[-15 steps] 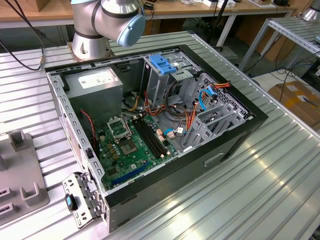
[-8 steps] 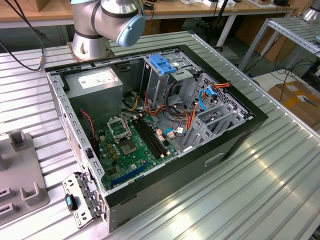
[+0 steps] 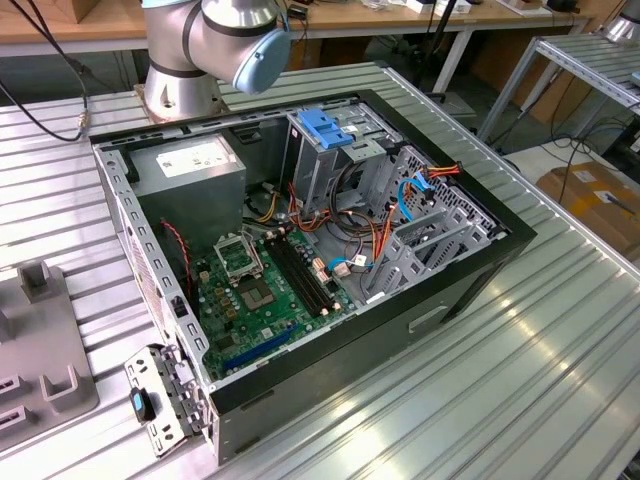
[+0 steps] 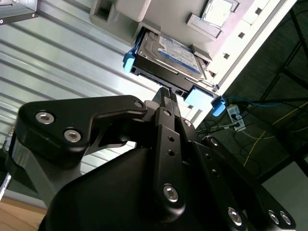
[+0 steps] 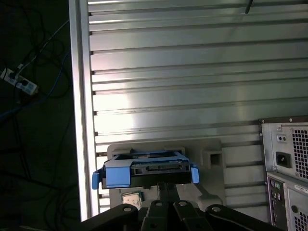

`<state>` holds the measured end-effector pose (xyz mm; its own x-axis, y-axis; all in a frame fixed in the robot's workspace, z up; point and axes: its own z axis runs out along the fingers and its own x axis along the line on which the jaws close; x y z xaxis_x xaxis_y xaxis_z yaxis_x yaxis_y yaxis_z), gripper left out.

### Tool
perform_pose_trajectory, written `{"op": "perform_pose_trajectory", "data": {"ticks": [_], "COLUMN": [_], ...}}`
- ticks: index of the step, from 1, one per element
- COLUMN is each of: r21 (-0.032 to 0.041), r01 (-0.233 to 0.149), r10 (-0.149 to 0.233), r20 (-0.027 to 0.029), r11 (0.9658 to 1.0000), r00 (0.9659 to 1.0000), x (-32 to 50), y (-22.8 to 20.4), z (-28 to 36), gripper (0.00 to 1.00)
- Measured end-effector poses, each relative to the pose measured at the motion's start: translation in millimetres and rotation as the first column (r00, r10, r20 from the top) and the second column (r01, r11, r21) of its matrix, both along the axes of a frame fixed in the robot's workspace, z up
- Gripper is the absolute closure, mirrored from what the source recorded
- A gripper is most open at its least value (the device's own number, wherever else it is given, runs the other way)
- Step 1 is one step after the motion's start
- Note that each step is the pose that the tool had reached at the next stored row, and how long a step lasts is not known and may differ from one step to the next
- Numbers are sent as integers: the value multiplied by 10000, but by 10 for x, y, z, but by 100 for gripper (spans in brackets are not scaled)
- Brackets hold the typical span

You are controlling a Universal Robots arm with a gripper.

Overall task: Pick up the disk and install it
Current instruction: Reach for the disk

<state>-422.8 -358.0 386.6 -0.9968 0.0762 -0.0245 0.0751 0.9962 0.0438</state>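
Silver disk [image 4: 168, 52] in its light-blue frame lies on a grey fixture [image 5: 214, 179] on the ribbed metal table [image 5: 192, 72]. The gripper [image 4: 166, 91] has its fingers pressed together, empty, with tips at the disk's edge.

The disk [image 5: 144, 166] lies on a fixture [image 5: 211, 159] at the worktop's [image 5: 192, 72] edge, my claw [image 5: 166, 185] just beside it. The open computer case [image 3: 450, 290] sits on the worktop, toward the exterior view's right of the fixture. Inside it, the power supply [image 3: 190, 165] lies behind the motherboard [image 3: 260, 290], and the drive cage [image 3: 325, 150] stands toward the exterior view's right of the power supply.
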Motion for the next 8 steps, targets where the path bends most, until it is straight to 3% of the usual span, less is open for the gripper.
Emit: {"op": "perform_pose_trajectory", "data": {"ticks": [8], "r21": [-13], "r01": [0], "r10": [0], "r20": [0], "r11": [10000], "r00": [10000], "x": [-94], "y": [14], "z": [-29], "gripper": [89]}}
